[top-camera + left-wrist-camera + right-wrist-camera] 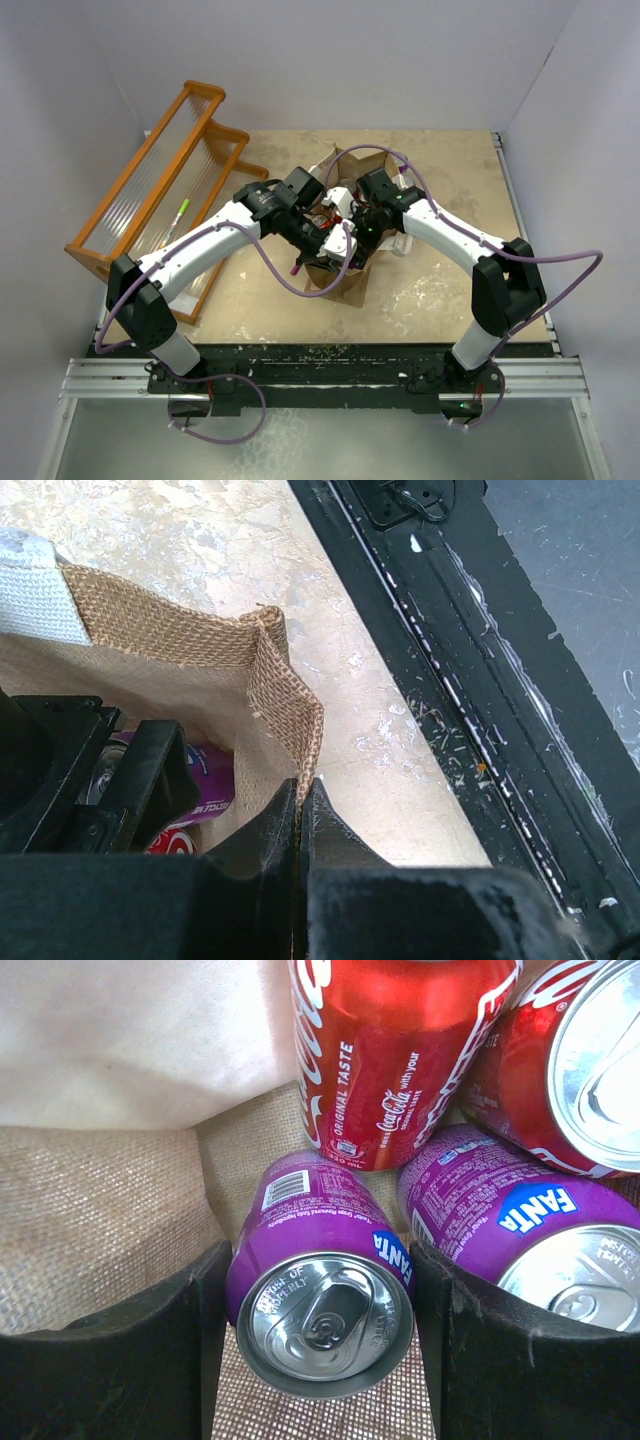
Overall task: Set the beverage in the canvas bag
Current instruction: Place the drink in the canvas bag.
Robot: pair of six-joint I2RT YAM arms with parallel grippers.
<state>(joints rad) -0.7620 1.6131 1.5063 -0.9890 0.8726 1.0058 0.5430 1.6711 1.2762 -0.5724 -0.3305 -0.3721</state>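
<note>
**Insp. A:** The canvas bag [345, 288] stood mid-table w/ both arms reaching into its mouth. Why was the L gripper [301, 795] at the rim?

**Insp. B:** Its jaws were pinched together on the bag's woven corner edge, near the white handle [35, 590]. Judged purpose: hold the mouth open & steady the bag for the other arm.

**Insp. A:** And the R gripper [320, 1260]?

**Insp. B:** Deep inside the bag, jaws part-spread and pressed on both sides of a purple Fanta can [320, 1295] lying on the bag floor. So the beverage was in the bag but, in my opinion, not yet let go. A second Fanta can [520, 1230] and a red Coca-Cola can [390, 1050] sat just beside it. Tight fit, so release req'd care.

**Insp. A:** Surface & room?

**Insp. B:** White walls [350, 60] on 3 sides. Tan table [450, 200], scuffed w/ white flecks. Orange slatted rack [160, 190] at left, apart from the bag.
</note>
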